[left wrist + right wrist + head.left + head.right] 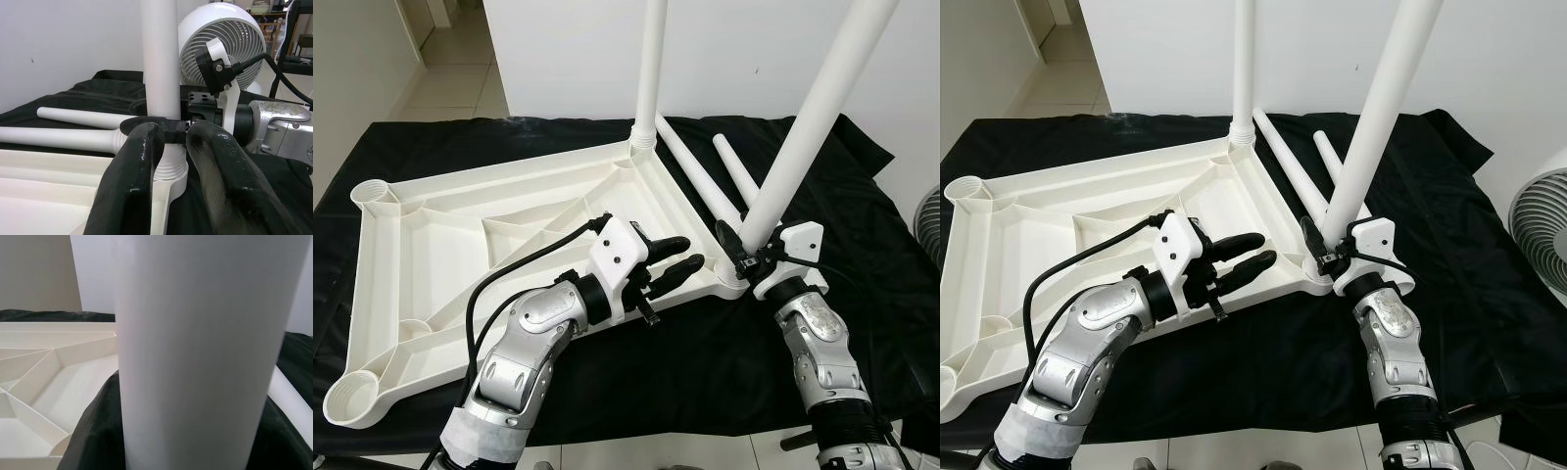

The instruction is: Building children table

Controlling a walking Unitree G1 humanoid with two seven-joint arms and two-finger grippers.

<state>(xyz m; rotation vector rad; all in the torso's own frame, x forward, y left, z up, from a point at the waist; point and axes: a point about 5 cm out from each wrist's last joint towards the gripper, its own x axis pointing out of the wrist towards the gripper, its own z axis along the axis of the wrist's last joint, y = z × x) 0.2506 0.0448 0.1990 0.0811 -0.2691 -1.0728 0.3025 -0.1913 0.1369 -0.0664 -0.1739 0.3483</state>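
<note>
The white table top (450, 225) lies upside down on a black cloth (685, 362). One white leg (651, 69) stands upright in its far corner socket. My right gripper (749, 250) is shut on a second leg (803, 127), low on the shaft; the leg leans to the right with its foot at the near right corner socket (732, 284). My left gripper (690, 252) hovers open over the rim just left of that corner, its fingers (137, 166) pointing at the leg's ribbed base (168, 169). The held leg (195, 357) takes up most of the right wrist view.
Two loose legs (700, 176) (736, 168) lie on the cloth behind the right corner. Open sockets sit at the far left (374, 193) and near left (352, 399) corners. A white fan (1538, 225) stands at the right, off the cloth. A white wall rises behind.
</note>
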